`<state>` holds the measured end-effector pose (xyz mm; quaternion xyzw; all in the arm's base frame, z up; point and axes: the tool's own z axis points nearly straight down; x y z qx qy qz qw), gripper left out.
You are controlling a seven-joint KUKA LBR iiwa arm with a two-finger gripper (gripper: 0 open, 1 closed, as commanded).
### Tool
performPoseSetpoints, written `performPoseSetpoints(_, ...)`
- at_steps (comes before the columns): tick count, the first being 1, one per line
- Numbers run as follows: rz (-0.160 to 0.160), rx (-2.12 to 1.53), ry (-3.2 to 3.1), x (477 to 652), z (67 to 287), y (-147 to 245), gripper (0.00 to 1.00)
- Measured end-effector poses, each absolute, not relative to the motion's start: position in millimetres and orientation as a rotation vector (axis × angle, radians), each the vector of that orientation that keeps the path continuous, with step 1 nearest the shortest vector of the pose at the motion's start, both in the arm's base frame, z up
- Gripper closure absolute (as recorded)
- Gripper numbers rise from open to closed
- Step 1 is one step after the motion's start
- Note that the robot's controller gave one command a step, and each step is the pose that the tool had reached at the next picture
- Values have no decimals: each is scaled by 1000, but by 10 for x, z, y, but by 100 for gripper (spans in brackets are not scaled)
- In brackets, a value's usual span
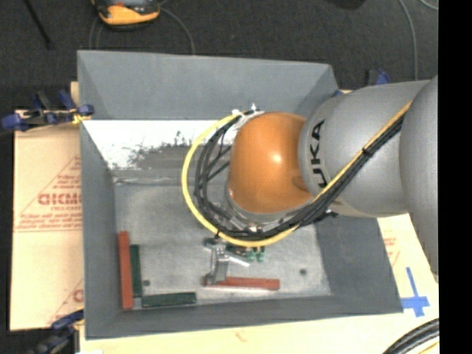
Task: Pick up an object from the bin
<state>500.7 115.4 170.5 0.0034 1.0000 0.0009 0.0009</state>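
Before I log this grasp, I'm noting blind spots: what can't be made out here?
Camera view:
1. Middle of the bin floor: hidden under the arm's orange cover.
2. Left end of the red bar: behind the hand.
3. The dark speck right of the hand: too small to name.

Red bars (248, 284), green bars (169, 299) (grey bin (99, 220))
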Motion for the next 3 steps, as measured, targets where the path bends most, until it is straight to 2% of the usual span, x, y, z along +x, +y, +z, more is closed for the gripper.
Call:
performPoseSetpoints(1, 3, 11, 3140, 5007, 1705, 1154, 0)
performPoseSetpoints(2, 2, -1, 3132, 4995, 1212, 966, 0)
performPoseSetpoints(3, 0, 88, 3143, 4857, 1041, 410, 0)
